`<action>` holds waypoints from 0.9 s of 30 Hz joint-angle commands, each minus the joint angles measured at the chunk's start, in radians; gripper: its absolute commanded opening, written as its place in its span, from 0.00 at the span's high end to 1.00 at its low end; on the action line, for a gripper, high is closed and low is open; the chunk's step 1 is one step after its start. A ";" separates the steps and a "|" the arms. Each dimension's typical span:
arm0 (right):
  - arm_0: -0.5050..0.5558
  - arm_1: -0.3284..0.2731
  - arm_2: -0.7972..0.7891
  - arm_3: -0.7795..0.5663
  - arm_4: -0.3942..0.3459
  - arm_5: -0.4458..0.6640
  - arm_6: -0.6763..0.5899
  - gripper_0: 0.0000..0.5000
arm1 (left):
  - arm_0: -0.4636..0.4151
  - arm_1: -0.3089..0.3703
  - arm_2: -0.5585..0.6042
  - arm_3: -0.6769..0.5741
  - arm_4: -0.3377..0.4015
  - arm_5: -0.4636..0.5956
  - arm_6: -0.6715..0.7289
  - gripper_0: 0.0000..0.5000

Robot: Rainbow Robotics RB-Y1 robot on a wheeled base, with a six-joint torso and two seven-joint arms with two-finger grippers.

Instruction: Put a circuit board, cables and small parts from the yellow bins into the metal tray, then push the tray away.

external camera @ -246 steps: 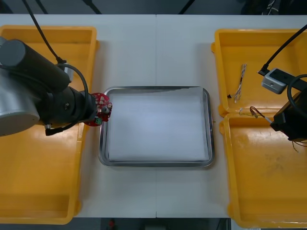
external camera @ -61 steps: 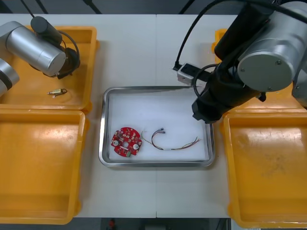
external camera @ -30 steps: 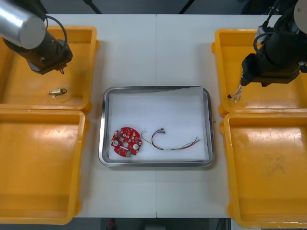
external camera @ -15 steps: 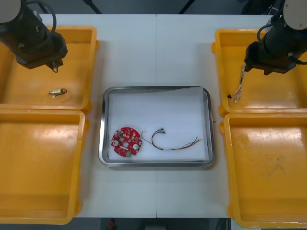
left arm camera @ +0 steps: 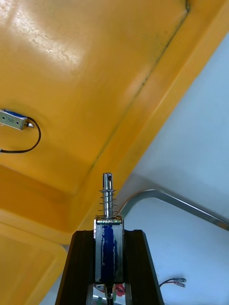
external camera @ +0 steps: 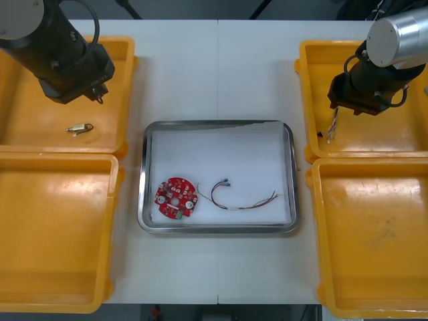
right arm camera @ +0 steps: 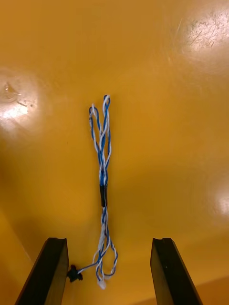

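Left gripper [left arm camera: 109,233]: fingers clamped on a small metal part [left arm camera: 108,200], silver body with a blue face, spring and pin sticking out past the fingertips. It hangs over the tray-side wall of the far left yellow bin [external camera: 127,80]. On the bin floor off to one side of the fingers lies a second small metal part [left arm camera: 12,120] with a black lead curling from it (apart from the gripper, not touched). Beyond the bin wall comes bare table [external camera: 221,67], then the corner of the metal tray [left arm camera: 152,194]. In the tray, white inside, sit the round red circuit board [external camera: 176,198] and just beside it a thin cable [external camera: 237,199], both toward the tray's near side. Right gripper [right arm camera: 109,240]: fingers spread wide, nothing between the pads, poised over the floor of the far right yellow bin [external camera: 304,87]. The twisted blue and white cable [right arm camera: 102,190] lies flat under it, one end between the fingers and closer to one of them, the rest running straight out past the fingertips. The two near bins [external camera: 114,234] lie well apart from both grippers.
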 commanded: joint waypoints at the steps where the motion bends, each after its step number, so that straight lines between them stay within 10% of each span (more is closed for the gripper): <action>1: -0.048 0.022 -0.030 0.042 0.011 -0.051 0.036 0.00 | -0.045 0.021 0.028 -0.072 0.001 0.016 0.059 1.00; 27: -0.046 0.048 0.086 0.139 0.006 -0.145 0.085 0.00 | 0.034 -0.272 -0.208 -0.192 -0.402 0.018 0.300 1.00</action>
